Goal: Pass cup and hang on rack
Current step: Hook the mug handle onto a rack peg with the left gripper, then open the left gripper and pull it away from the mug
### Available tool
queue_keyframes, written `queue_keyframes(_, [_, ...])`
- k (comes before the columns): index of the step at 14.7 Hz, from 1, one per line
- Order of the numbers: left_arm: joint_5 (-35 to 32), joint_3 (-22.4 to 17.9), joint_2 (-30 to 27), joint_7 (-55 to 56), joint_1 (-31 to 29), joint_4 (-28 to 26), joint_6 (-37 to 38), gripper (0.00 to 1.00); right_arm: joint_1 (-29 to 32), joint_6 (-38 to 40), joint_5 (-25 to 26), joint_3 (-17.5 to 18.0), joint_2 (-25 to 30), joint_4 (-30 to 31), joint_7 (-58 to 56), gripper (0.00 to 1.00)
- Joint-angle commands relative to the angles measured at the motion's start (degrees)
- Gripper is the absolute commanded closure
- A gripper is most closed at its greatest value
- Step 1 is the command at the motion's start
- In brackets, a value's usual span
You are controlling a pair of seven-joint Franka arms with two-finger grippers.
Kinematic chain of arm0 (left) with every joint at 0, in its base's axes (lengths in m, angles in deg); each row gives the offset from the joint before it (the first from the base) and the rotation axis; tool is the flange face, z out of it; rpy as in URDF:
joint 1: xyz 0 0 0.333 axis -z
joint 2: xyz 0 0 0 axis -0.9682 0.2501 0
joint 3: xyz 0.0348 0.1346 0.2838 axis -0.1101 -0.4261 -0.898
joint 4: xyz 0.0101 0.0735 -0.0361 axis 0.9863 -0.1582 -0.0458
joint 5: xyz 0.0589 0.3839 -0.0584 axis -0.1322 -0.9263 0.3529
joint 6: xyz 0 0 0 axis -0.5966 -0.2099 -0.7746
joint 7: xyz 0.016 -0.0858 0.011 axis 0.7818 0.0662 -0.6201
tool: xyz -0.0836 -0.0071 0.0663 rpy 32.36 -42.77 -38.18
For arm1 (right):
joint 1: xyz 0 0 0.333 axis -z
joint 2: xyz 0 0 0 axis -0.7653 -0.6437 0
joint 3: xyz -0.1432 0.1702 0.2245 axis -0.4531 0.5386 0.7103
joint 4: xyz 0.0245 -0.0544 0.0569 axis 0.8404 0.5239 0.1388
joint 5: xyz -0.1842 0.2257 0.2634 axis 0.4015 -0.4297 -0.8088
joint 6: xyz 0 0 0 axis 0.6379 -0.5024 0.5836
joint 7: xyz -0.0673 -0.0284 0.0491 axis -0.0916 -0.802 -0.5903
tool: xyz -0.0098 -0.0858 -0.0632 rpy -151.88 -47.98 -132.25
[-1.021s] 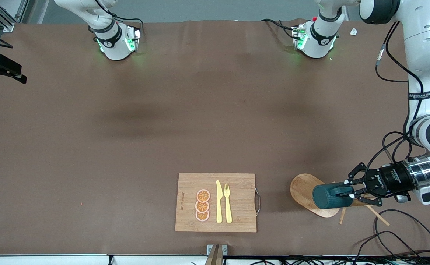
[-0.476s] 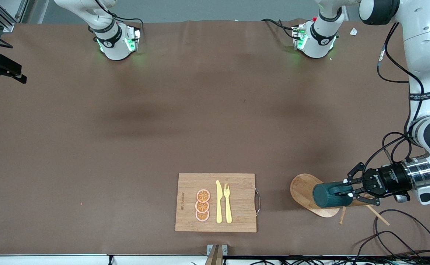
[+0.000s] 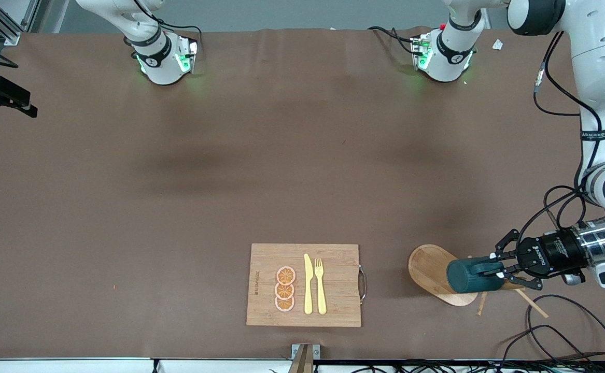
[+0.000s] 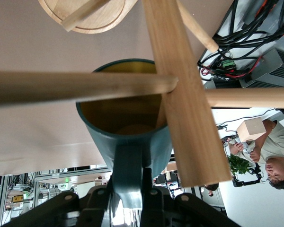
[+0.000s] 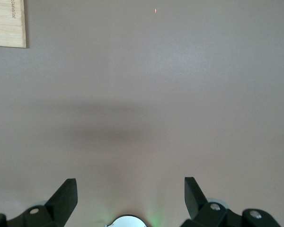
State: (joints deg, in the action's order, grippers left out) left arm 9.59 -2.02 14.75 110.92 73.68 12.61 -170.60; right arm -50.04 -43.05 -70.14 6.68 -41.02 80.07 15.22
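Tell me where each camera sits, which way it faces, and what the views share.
Front view: high across the table, facing both bases; shows the left hand shut on the cup over the rack.
Left wrist view: on the left arm, looking past its own hand into the cup among the rack pegs.
Right wrist view: on the waiting right arm, facing bare table; right hand open.
Shared: cup and rack, front and left wrist views.

Over the last second the left gripper (image 3: 495, 270), clamped on the handle of the cup (image 3: 467, 276), has carried the sideways cup a little along over the rack (image 3: 429, 267), away from the base's bare end and toward the post, uncovering slightly more of the oval base.
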Motion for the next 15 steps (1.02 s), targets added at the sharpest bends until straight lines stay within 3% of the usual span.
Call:
queue_keyframes(1, [-0.68,0.0,0.54,-0.78,-0.36,1.16,1.02,0.81,0.63,0.35,0.08,0.3,0.94,0.83,0.52,0.0])
queue_keyframes(3, [-0.68,0.0,0.54,-0.79,-0.36,1.25,1.02,0.6,0.63,0.61,-0.18,0.3,0.94,0.92,1.39,0.0])
queue_keyframes(4, [-0.68,0.0,0.45,-0.79,-0.36,1.25,1.02,0.44,0.63,0.79,-0.27,0.3,0.94,0.92,2.88,0.0])
queue_keyframes(6, [-0.68,0.18,0.19,-1.14,-0.36,1.34,1.02,0.0,0.46,0.88,-0.18,0.39,0.94,0.92,3.77,0.0])
queue_keyframes(12, [-0.86,0.26,-2.79,-1.14,0.07,1.16,2.78,0.0,0.11,0.53,0.69,0.57,0.94,0.74,3.07,0.0])
queue_keyframes(15, [-10.66,0.7,-6.56,-1.4,2.79,1.16,2.87,0.0,0.19,0.44,0.7,0.57,0.94,0.83,3.15,0.0])
